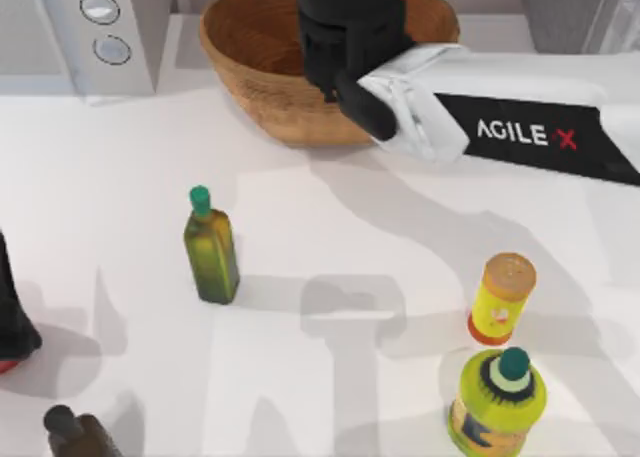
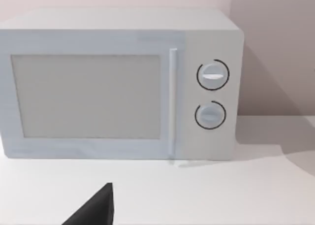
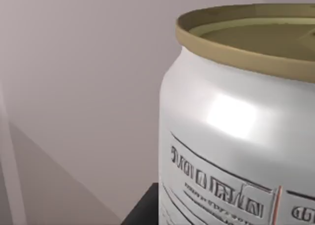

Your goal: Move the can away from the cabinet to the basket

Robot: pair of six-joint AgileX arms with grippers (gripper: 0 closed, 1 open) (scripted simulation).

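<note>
Two bottles [image 1: 211,245] and a yellow canister [image 1: 503,299] stand clear of the right end effector [image 1: 335,47], pinching the can [image 3: 236,136] above the basket [image 1: 262,67].

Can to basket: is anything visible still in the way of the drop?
Nothing visible. The right end effector hangs over the basket in the top view, and the can sits close against its wrist camera. Bottles and the canister stand nearer the front.

The can [image 3: 231,136] looks like smooth, glossy silver metal with a duller gold rim. The basket [image 1: 260,77] is ribbed woven wicker. The microwave [image 2: 123,82] seems matt white plastic, the table [image 1: 330,237] smooth, matt white.
</note>
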